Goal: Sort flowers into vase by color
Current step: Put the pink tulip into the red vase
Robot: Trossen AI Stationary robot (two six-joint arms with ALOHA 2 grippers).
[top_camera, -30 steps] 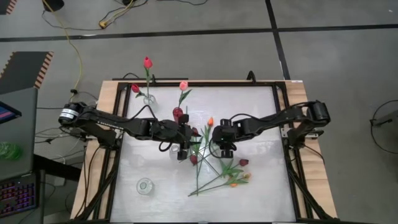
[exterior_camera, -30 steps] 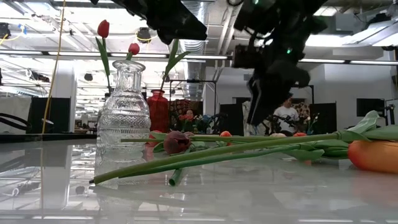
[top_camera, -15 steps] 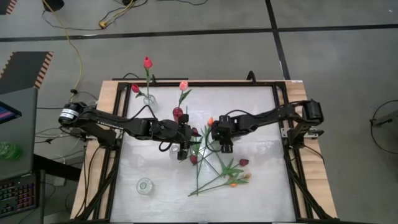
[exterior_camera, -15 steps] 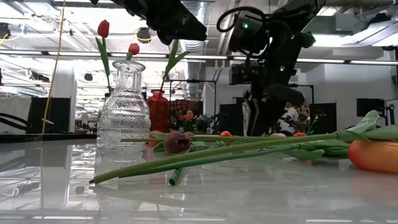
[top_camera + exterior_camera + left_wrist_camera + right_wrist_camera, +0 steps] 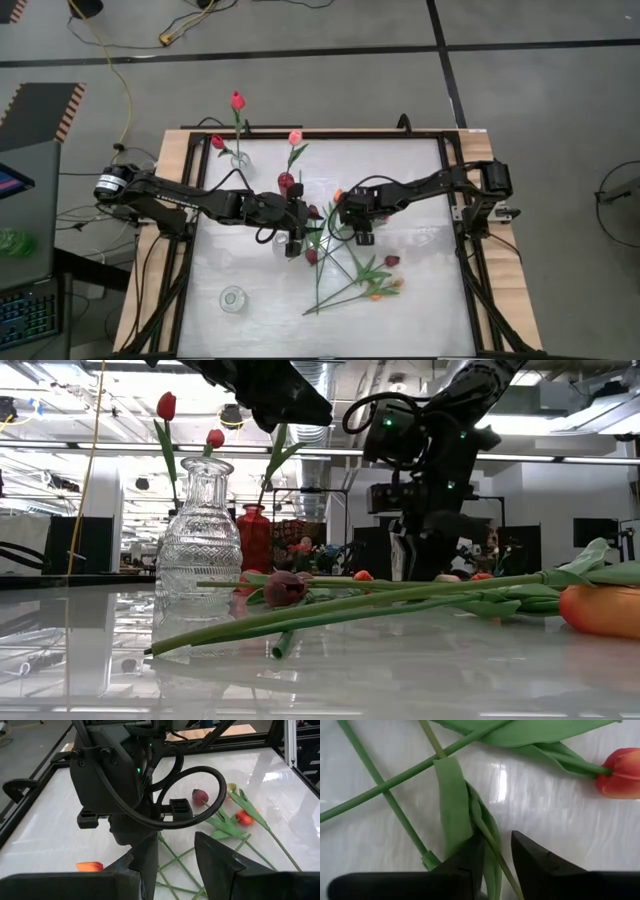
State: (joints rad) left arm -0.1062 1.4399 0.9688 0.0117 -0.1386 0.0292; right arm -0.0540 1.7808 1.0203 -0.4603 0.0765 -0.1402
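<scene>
We see the right jaws (image 5: 492, 862) narrowly apart around a green tulip stem (image 5: 487, 837) on the white surface (image 5: 380, 850); the left jaws (image 5: 175, 855) stand apart, holding nothing, beside them.

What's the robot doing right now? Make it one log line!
right fingers: open, astride a green stem lying on the table | left fingers: open, empty, waiting nearby

The right gripper's (image 5: 492, 851) two dark fingers (image 5: 465, 857) straddled a thin green tulip stem (image 5: 487, 836) and its leaf (image 5: 452, 805) on the glossy white table (image 5: 380, 845), near an orange-red tulip bud (image 5: 620, 774).
</scene>
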